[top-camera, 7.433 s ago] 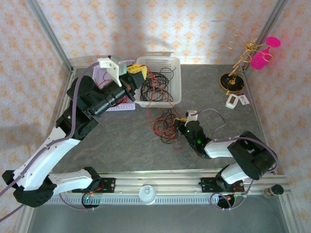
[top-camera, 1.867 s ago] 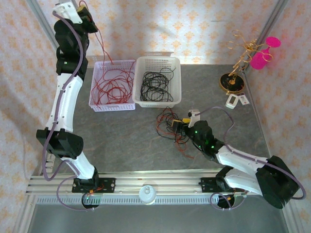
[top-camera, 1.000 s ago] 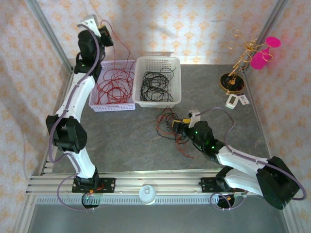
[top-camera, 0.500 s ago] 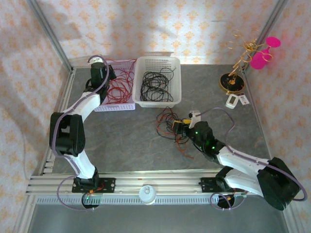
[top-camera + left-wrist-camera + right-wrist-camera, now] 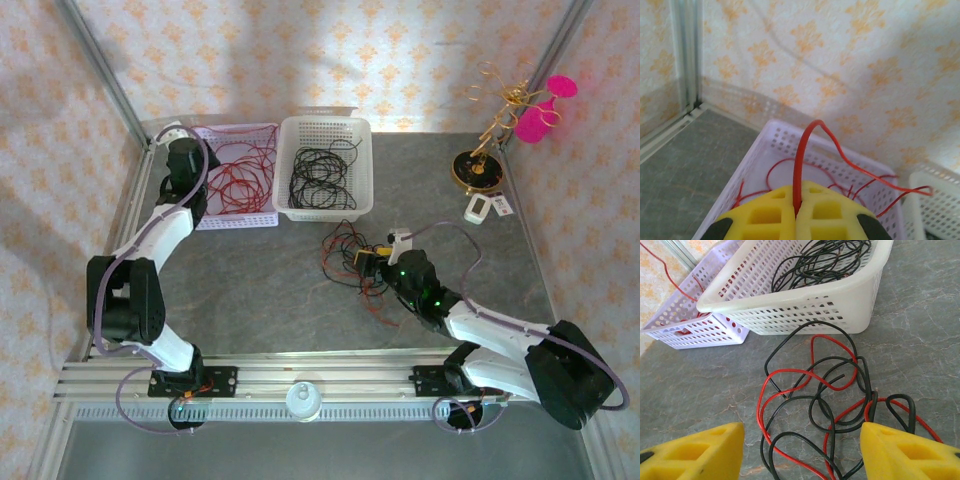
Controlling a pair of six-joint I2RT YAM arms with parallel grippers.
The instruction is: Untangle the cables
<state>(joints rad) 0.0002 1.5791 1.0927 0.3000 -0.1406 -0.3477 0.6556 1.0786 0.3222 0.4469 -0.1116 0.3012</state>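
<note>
1. Left pincer (image 5: 796, 216): pressed together on red cable (image 5: 798, 165), over lavender basket (image 5: 757, 157) at far left.
2. Right pincer (image 5: 800, 450): spread wide above tangled cables (image 5: 826, 390) lying on desk (image 5: 715, 385), beside white basket (image 5: 830, 307).

Orange-patterned wallpaper walls (image 5: 400, 50) enclose a grey, seemingly stone-look tabletop (image 5: 260, 300)

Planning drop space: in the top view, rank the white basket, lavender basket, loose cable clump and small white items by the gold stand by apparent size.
1. The white basket and lavender basket, too alike to rank; the left arm covers part of the lavender one.
2. The cable clump.
3. The small white items.
</note>
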